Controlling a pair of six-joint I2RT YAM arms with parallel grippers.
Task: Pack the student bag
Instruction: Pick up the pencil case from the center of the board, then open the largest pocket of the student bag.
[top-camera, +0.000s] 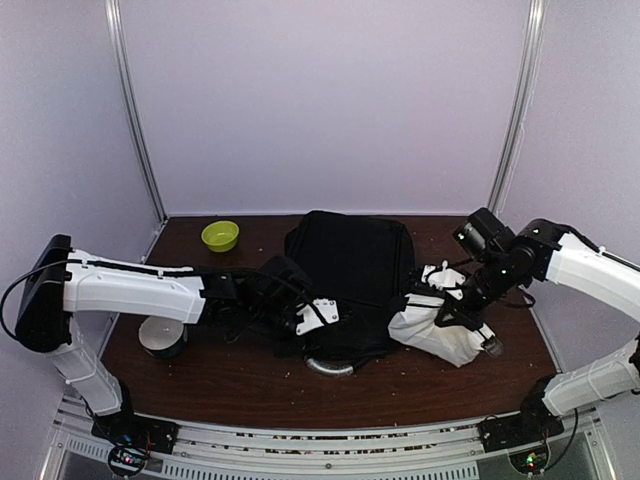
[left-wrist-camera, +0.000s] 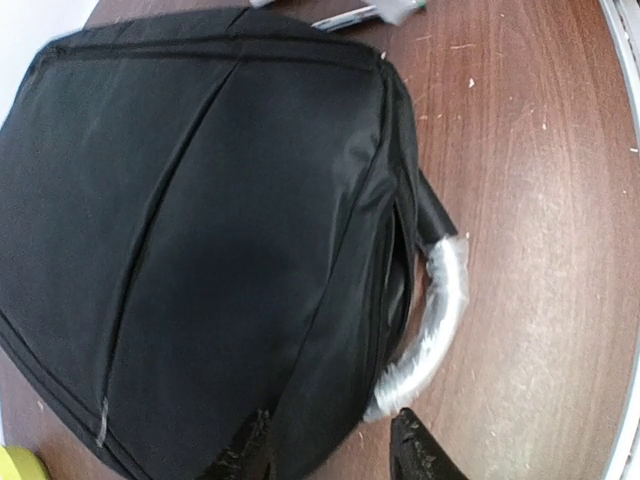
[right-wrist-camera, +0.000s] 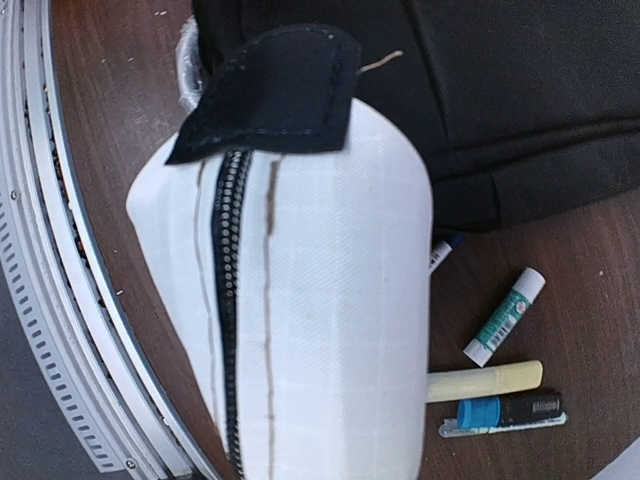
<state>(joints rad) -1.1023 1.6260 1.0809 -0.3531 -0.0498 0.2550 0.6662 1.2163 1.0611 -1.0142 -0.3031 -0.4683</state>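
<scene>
The student bag (top-camera: 350, 260) lies flat in the middle of the table, a large black backpack with its grey curved handle (top-camera: 330, 367) toward the near edge. In the left wrist view the bag (left-wrist-camera: 200, 230) fills the frame and the handle (left-wrist-camera: 440, 310) arcs at its right. My left gripper (left-wrist-camera: 335, 455) stands open astride the bag's rim, one finger above the fabric and one beside the handle's end. My right gripper (top-camera: 455, 312) is shut on a white zipped pencil case (top-camera: 435, 335), which is held up off the table beside the bag's right side. The case (right-wrist-camera: 320, 300) hides the right fingers.
A green bowl (top-camera: 220, 236) sits at the back left. A grey round tin (top-camera: 162, 338) stands under the left arm. Beside the case lie a glue stick (right-wrist-camera: 505, 317), a yellow highlighter (right-wrist-camera: 490, 380) and a blue-capped marker (right-wrist-camera: 505, 410). The metal rail (right-wrist-camera: 60, 330) runs along the near edge.
</scene>
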